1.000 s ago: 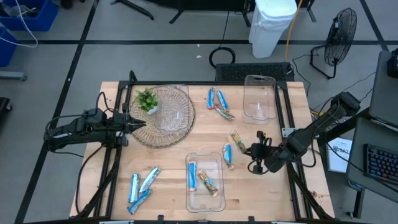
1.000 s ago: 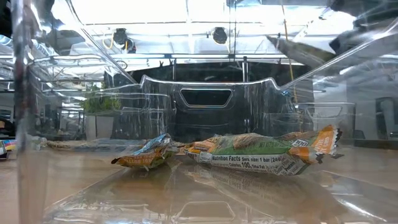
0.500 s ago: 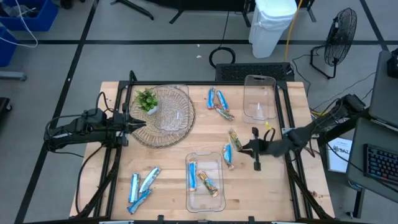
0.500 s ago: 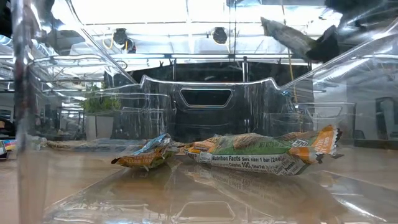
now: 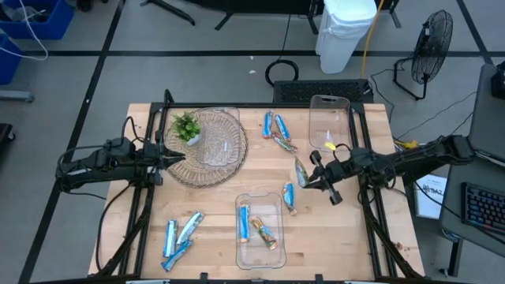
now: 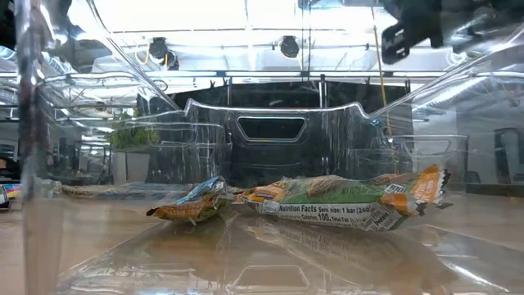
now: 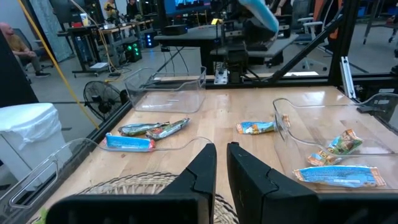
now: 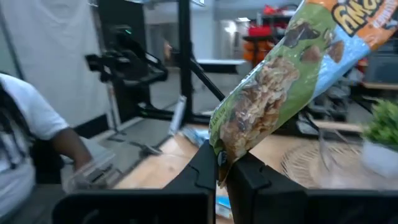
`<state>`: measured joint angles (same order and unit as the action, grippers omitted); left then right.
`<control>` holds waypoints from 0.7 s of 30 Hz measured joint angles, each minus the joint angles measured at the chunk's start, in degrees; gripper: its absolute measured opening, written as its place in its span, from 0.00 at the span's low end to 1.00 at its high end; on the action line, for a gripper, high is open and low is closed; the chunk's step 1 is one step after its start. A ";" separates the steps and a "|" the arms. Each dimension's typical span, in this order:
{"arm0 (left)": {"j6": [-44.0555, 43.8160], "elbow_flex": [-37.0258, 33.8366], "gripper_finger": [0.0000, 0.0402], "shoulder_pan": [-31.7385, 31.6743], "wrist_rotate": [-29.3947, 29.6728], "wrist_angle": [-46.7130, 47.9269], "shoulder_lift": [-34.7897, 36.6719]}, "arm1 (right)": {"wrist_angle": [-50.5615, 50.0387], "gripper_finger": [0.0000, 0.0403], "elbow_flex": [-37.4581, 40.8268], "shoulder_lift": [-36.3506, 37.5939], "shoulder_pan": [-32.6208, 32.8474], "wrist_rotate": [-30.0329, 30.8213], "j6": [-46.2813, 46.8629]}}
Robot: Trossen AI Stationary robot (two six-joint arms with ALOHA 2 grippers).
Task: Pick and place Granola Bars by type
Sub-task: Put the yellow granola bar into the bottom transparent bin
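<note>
Near the front edge of the bench (image 5: 213,237), a clear tray (image 5: 259,256) already holds a blue bar and a green-and-tan one. Farther back on the right, the right pincer (image 5: 305,178) is clamped on one end of a green-and-tan granola bar (image 8: 280,93) that hangs above the bench, so it should travel level and let go only over matching bars. The left pincer (image 7: 221,163) waits, nearly together and empty, over the wicker plate (image 5: 211,162) at far left.

- Wicker tray (image 5: 225,162) sitting far left, plant (image 5: 186,126) resting on it.
- Near bin (image 5: 259,254) holding two bars (image 5: 256,227).
- Far bin (image 5: 329,125) standing far right.
- Three bars (image 5: 178,237) lying near left.
</note>
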<state>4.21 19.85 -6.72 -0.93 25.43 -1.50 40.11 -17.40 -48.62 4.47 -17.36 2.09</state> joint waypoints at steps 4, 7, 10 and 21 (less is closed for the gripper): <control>0.00 -0.02 0.12 -0.01 0.00 -0.01 0.01 | -2.00 0.02 -2.32 -0.22 -1.04 -2.42 0.04; 0.00 -0.02 0.12 0.00 0.00 -0.02 0.02 | -6.41 0.02 -5.51 -0.94 0.21 -2.28 0.28; 0.00 -0.02 0.12 -0.02 0.00 -0.02 0.02 | -13.49 0.01 -11.06 -2.63 3.55 -0.52 -0.91; 0.00 -0.02 0.12 0.00 0.00 0.00 0.02 | -48.95 0.01 -40.64 -18.94 18.91 21.67 -4.53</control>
<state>4.21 19.84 -6.72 -0.93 25.43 -1.48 -8.85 -58.04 -67.56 23.38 4.31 -2.45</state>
